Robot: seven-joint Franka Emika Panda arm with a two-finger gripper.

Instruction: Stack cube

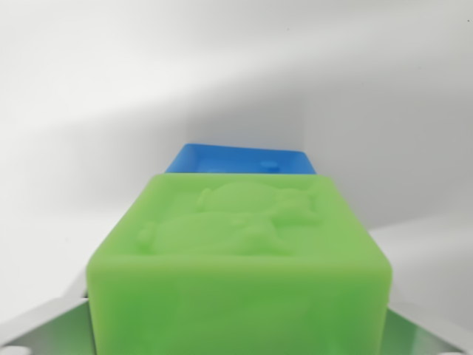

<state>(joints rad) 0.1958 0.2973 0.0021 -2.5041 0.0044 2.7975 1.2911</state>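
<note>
White counter point(89, 111) fills the background of the wrist view, no edges seen. Green cube point(240, 259) sits w/ metal claw parts at both lower sides; fingertips hidden, so can't tell if it's clamped. Blue cube point(240, 159) lies just below, partly hidden. Prob. carry phase: center green over blue, square faces, lower slowly.

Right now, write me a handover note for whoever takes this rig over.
Gripper: only grey metal parts show at the lower corners of the wrist view; the fingertips are hidden, so open or shut cannot be told.
Green moulded cube with a raised relief on one side: fills the foreground, between those metal parts, probably held.
Blue cube: only part of its side shows, below the green one; contact cannot be told.
Done: green cube apparently picked up.
Left: confirm alignment over the blue cube, set down, release.
</note>
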